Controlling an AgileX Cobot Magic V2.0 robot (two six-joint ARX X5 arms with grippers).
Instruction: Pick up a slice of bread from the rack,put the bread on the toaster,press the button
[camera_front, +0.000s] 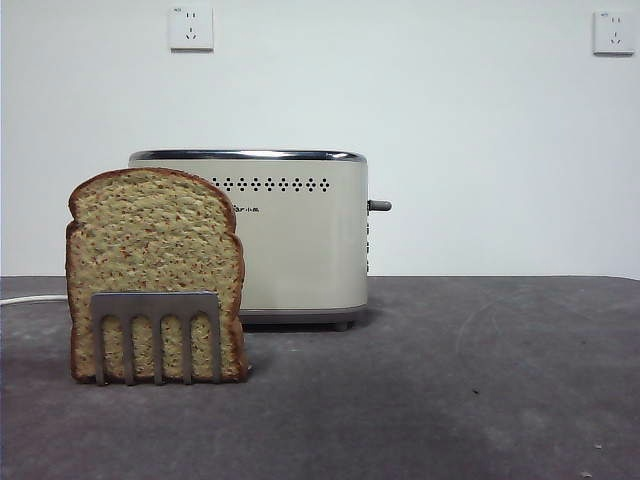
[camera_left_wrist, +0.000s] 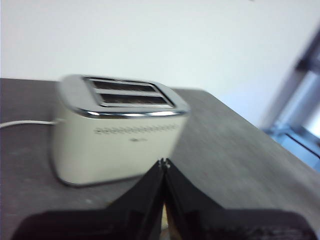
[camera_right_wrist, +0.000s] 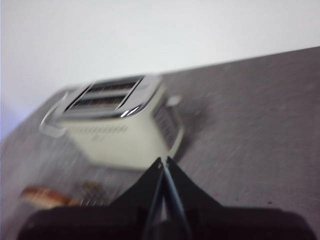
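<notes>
Front view shows the slice of bread standing upright in the rack on the dark table, in front of the toaster, with neither arm in sight. Left wrist view has the left gripper pinched closed and empty, above the table and facing the toaster's two open slots. Right wrist view, blurred, shows the right gripper likewise closed and empty; a grab at the slice's domed top could, I judge, tip the light rack or drag it along.
</notes>
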